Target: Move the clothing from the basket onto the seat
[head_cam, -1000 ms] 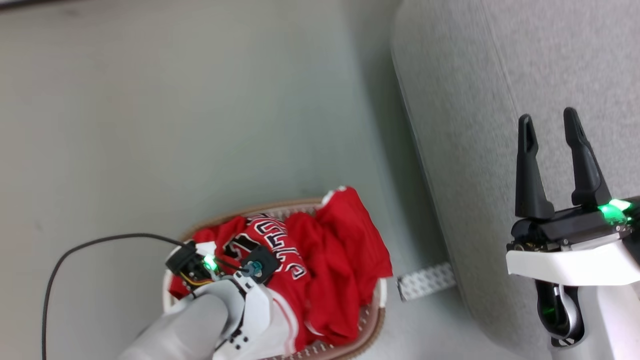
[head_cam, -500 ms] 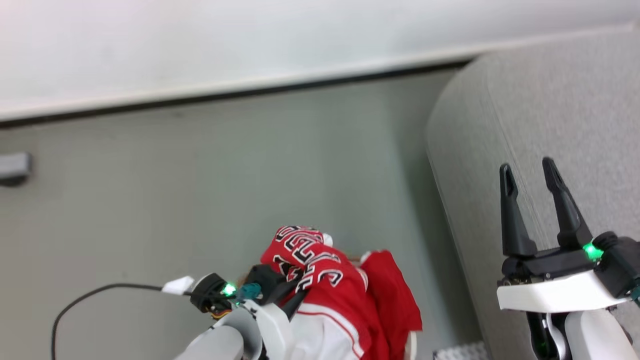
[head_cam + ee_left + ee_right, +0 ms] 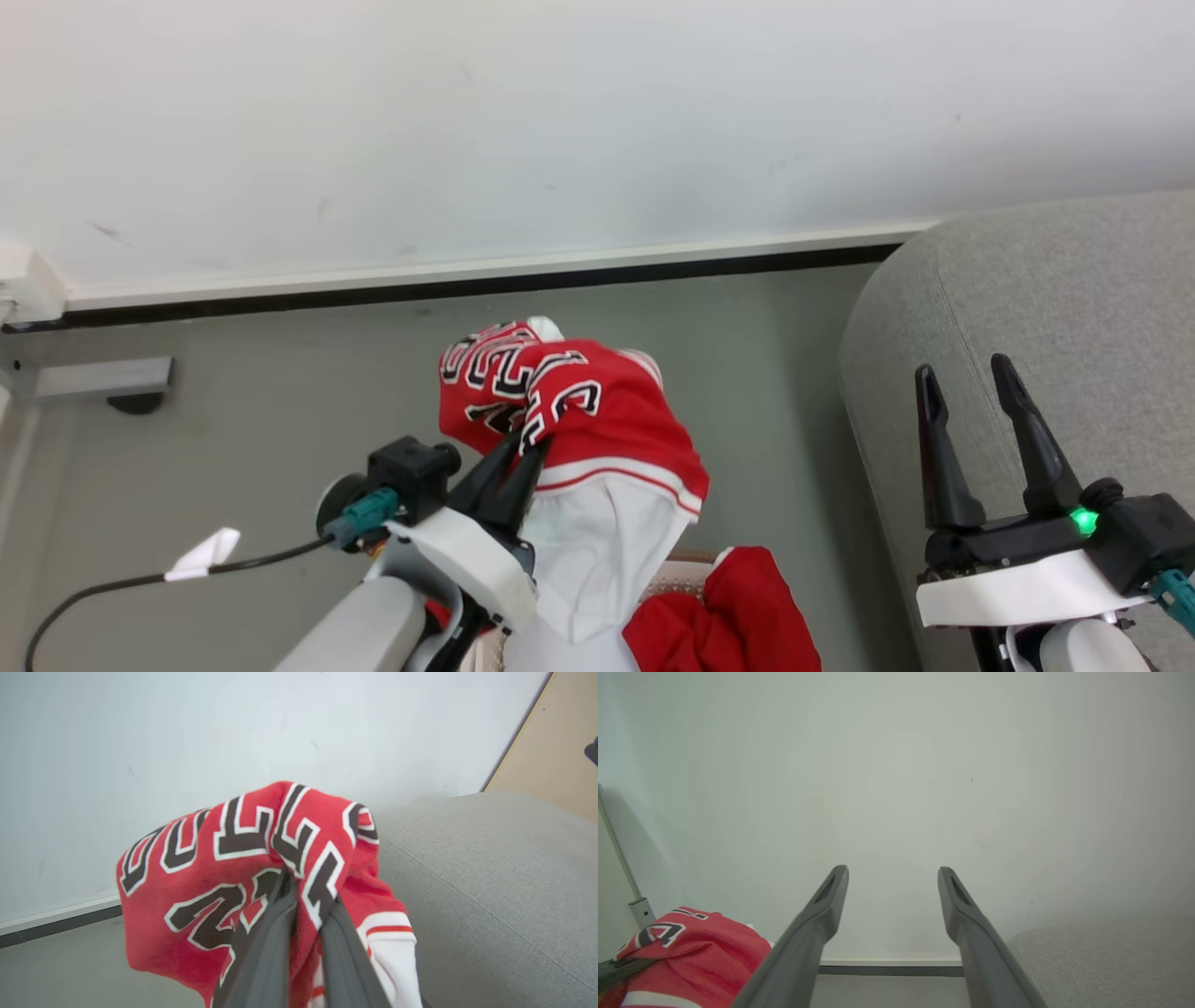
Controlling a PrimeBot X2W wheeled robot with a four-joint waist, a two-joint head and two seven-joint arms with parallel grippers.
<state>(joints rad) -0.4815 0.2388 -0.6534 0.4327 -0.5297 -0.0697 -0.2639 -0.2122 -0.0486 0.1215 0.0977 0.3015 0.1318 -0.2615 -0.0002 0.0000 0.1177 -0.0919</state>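
My left gripper [image 3: 525,446] is shut on a red jersey [image 3: 569,406] with black-and-white letters, lifted above the floor; its white lining hangs down below. In the left wrist view the two fingers [image 3: 271,933] pinch the jersey [image 3: 196,868] together. More red clothing [image 3: 738,616] lies at the bottom edge, over a sliver of the basket's tan rim [image 3: 689,557]. The light-grey seat [image 3: 1055,308] rises at the right. My right gripper [image 3: 966,375] stands open and empty in front of the seat, its fingers [image 3: 831,896] spread apart in the right wrist view, where the jersey [image 3: 686,947] shows at lower left.
A white wall [image 3: 560,121] with a pale baseboard runs across the back, above the grey-green floor [image 3: 280,373]. A grey bar with a black caster stands on the floor at the left. A black cable [image 3: 140,581] with a white tag trails from my left wrist.
The head view has tilted up from the basket to the wall. My left gripper has risen out of the basket with the red jersey pinched in it. The right gripper stays open.
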